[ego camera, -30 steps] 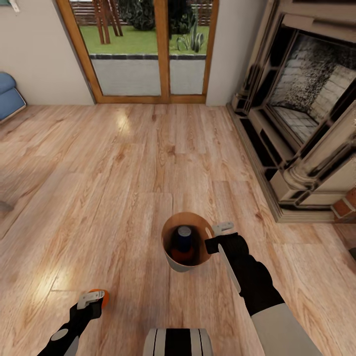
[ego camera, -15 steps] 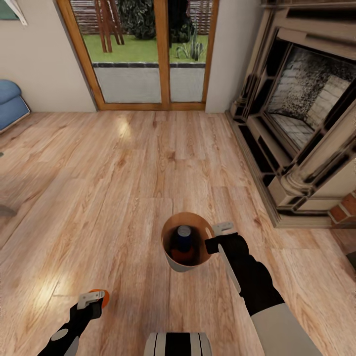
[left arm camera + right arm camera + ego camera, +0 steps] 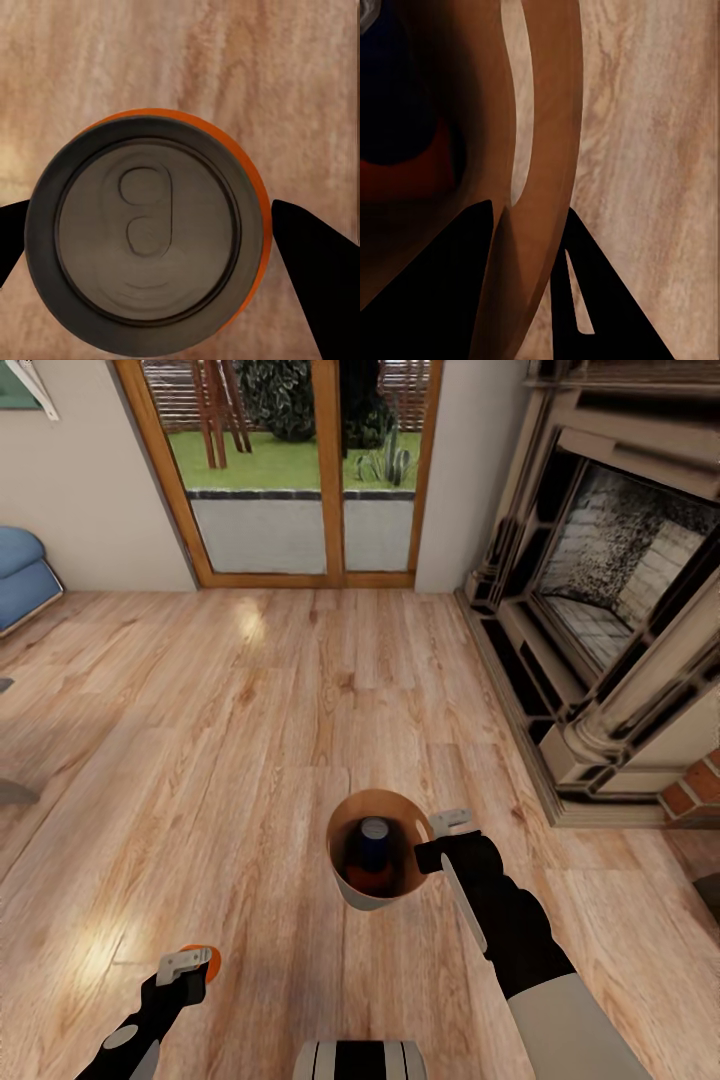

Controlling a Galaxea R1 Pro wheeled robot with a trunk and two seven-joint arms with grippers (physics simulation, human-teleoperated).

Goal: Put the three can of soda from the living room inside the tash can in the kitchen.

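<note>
Left gripper (image 3: 190, 964) pinches an upright orange soda can with a silver top (image 3: 146, 232), one black finger on each side of it, low over the light wood plank floor (image 3: 250, 740). Right gripper (image 3: 440, 838) clamps the rim of the small round tapered bin, pale grey outside and tan inside (image 3: 352, 890), one finger inside the wall and one outside. A dark blue can (image 3: 372, 838) and another orange can (image 3: 368, 878) already sit inside. From the left gripper, the open bin mouth lies forward and to its right, so that arm likely must lift and swing across.
</note>
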